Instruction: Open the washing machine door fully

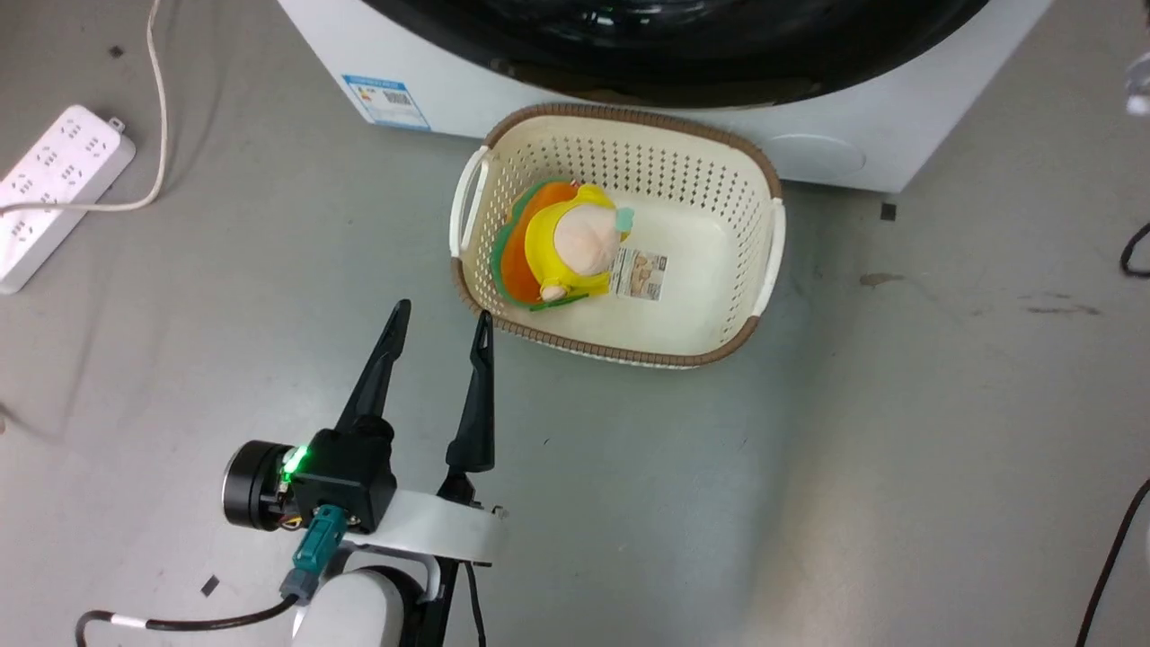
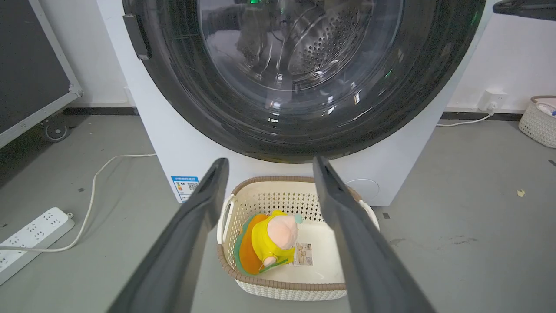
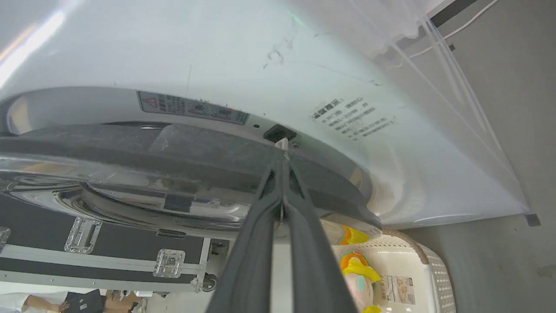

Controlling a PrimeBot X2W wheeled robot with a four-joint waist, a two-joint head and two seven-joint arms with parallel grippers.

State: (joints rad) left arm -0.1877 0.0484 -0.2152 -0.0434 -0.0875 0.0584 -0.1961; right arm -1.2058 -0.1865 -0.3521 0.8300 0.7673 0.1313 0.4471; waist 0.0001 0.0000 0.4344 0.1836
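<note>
The washing machine (image 1: 467, 81) is a white box at the top of the head view. Its door (image 2: 195, 108) is a glossy black disc with a clear glass bowl, lying close against the white front (image 2: 182, 143). My right gripper (image 3: 282, 150) is shut with nothing in it. Its tips sit at the seam between the door's rim (image 3: 173, 148) and the machine (image 3: 217, 56), just under the dark latch slot (image 3: 278, 132). In the left wrist view the fingers (image 2: 521, 8) show dark at the door's right edge. My left gripper (image 1: 443, 314) hangs open and empty above the floor, short of the basket.
A cream perforated basket (image 1: 629, 117) holding a yellow and orange plush toy (image 1: 566, 243) stands on the floor against the machine's foot. A white power strip (image 1: 54, 180) with its cable lies at the left. A black flight case (image 3: 108, 243) stands beyond the door.
</note>
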